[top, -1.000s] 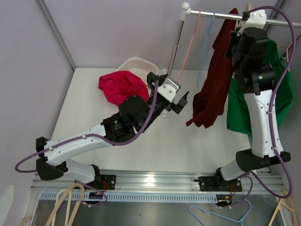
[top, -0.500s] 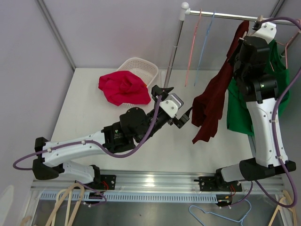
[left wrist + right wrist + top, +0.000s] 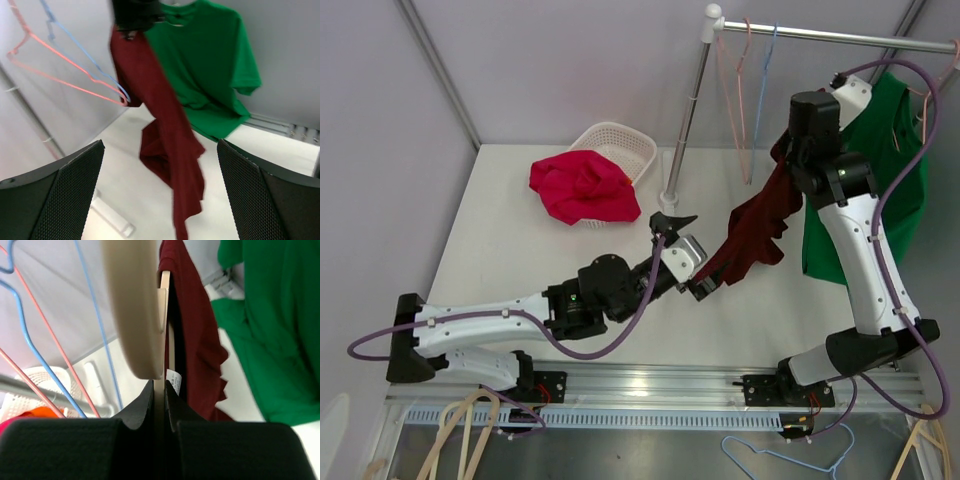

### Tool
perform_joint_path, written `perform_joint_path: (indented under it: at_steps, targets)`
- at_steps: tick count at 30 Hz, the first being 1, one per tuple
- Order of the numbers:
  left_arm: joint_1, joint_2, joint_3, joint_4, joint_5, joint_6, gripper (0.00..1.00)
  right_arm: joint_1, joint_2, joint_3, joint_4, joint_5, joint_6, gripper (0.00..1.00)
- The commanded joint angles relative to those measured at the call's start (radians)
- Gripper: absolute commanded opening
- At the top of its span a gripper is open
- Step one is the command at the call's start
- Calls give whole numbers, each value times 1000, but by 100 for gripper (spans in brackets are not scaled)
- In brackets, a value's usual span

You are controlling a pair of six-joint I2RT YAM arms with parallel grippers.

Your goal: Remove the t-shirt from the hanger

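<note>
Maroon t-shirt (image 3: 752,230) droops twisted from hanger (image 3: 163,315) (right gripper (image 3: 160,390) pinching).

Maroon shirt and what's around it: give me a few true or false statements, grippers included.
1. The right gripper is shut on the hanger carrying the maroon shirt. True.
2. The left gripper grips the maroon shirt. False: it is open, near the shirt's lower end.
3. The green shirt lies in the basket. False: it hangs under the rail; a red cloth lies at the basket.
4. A pink hanger and a blue hanger hang bare on the rail. True.
</note>
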Motion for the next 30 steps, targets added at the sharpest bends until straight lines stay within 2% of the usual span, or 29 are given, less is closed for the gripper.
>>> perform_joint_path:
  at_steps: [1,3,10,13,21,22,23,26,28,30]
  targets:
    - [-22,-16,-61,144,101,-2,100,77,-25,-6,-7,122,150,0]
    - [-22,7,-77,176,142,-4,100,102,-32,3,-36,146,205,0]
    - [-20,108,-111,307,179,34,99,198,-65,29,-90,165,205,0]
    - [-12,159,-46,260,166,27,100,211,-96,21,-81,149,195,0]
    - [-5,230,11,204,47,1,87,223,-143,20,-59,151,155,0]
    - [0,231,10,206,29,-4,84,223,-147,18,-58,148,153,0]
    - [3,234,10,204,24,-16,76,223,-150,18,-58,145,152,0]
    - [15,243,27,180,12,-28,63,225,-154,15,-56,134,151,0]
    - [18,259,48,161,1,-28,61,226,-159,15,-53,128,150,0]
    - [23,269,60,156,-26,-22,65,226,-160,17,-52,123,144,0]
